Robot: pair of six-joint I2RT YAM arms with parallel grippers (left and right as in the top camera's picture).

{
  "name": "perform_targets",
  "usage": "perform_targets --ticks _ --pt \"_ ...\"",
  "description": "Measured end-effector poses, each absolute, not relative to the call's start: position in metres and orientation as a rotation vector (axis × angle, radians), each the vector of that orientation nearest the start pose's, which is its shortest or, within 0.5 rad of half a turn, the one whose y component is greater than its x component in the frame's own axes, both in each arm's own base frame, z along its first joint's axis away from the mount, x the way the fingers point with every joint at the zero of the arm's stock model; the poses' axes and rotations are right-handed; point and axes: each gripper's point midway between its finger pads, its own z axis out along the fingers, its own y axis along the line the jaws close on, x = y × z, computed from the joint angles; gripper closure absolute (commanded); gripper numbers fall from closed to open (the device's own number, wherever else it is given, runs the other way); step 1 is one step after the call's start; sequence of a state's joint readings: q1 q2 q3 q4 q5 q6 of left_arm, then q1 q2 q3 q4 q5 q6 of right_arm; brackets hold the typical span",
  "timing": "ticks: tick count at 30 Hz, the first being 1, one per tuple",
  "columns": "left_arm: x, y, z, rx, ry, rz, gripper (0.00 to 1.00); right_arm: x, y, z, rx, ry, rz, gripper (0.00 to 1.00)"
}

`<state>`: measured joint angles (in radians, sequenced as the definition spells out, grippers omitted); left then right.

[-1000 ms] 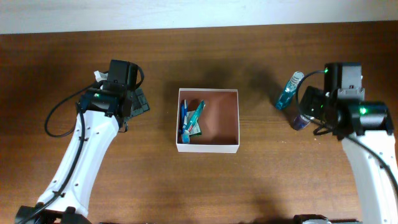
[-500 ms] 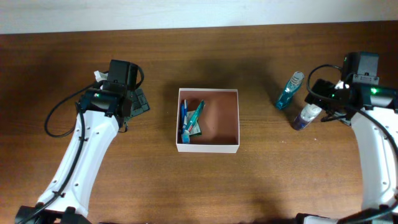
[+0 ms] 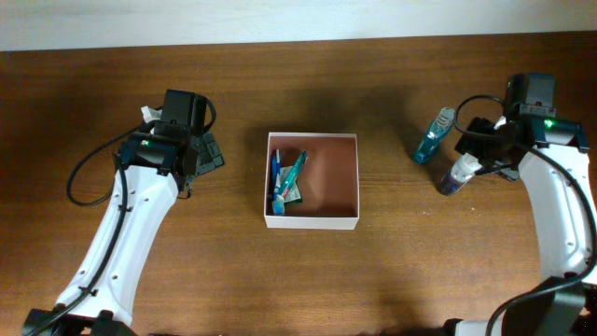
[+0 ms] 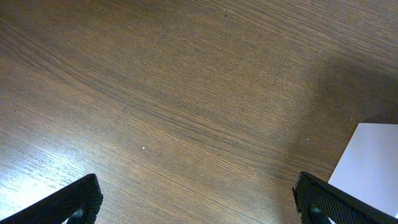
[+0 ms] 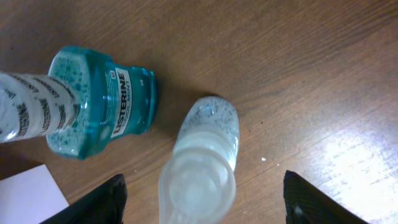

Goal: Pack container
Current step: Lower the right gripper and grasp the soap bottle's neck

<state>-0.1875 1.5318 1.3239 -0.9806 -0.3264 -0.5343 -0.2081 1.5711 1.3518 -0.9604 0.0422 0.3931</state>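
left arm (image 3: 121,233): white links, black wrist, green light (image 3: 146,145) | right arm (image 3: 560,215): the same, green light too | cables (image 3: 70,187): black, looping by each wrist | left gripper (image 4: 198,202): black, finely ribbed fingers (image 4: 78,199) | right gripper (image 5: 204,199): black too

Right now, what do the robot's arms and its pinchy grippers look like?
The left arm and right arm are smooth white tubes with black joints. Each has a looping black cable and a little green light near the wrist. The left gripper and right gripper have black fingers; the left ones look dotted.
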Motion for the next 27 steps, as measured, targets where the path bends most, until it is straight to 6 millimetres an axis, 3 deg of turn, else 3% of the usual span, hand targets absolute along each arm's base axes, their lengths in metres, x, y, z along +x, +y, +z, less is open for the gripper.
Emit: perform_targets --ticks 15,27 --pt "0.354 -0.011 0.166 -0.543 2.608 0.228 0.01 0.372 -0.086 0.143 0.822 2.613 -0.006 0.35" --pt "0.354 -0.011 0.166 -0.543 2.608 0.228 0.01 0.375 -0.086 0.144 0.826 2.6 -0.002 0.49"
